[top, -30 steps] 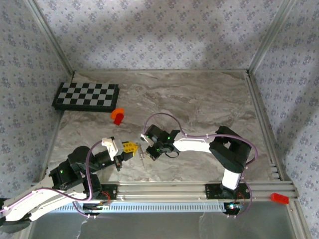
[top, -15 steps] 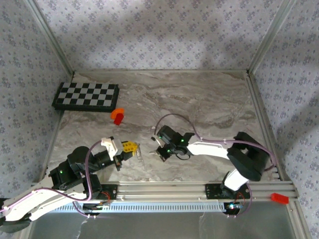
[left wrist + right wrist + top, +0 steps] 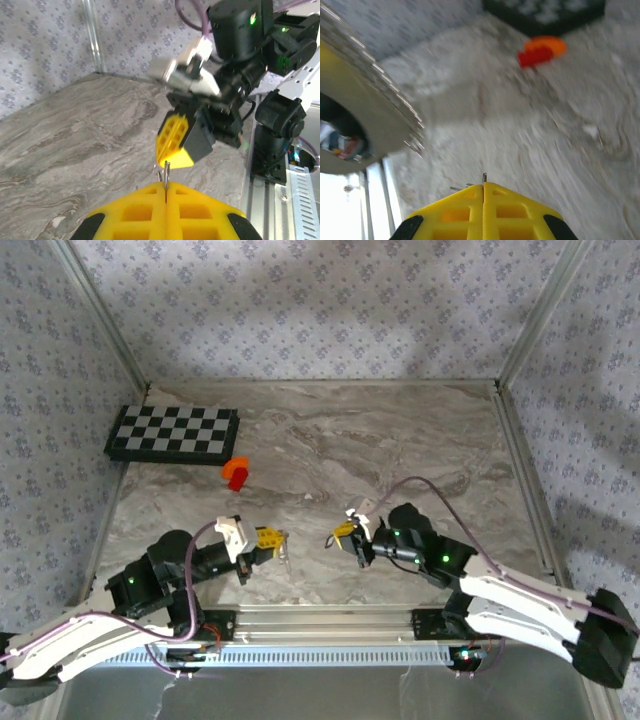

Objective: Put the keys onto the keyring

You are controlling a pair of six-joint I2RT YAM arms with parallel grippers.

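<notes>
the left gripper (image 3: 272,538) is clamped on the thin silvery keys, which hang down from its pads above the table (image 3: 420,440). the right gripper (image 3: 346,532), near it but apart, is also closed, with a thin loop, probably the keyring (image 3: 483,176), showing past its fingers. likely fault: with so little metal exposed, either part may pivot or slip on contact, so the key misses the loop and drops.

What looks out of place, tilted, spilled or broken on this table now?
Nothing stands out. The orange-red block and the checkerboard rest on the table. The left gripper pinches the keys above it; nothing is spilled or broken.
</notes>
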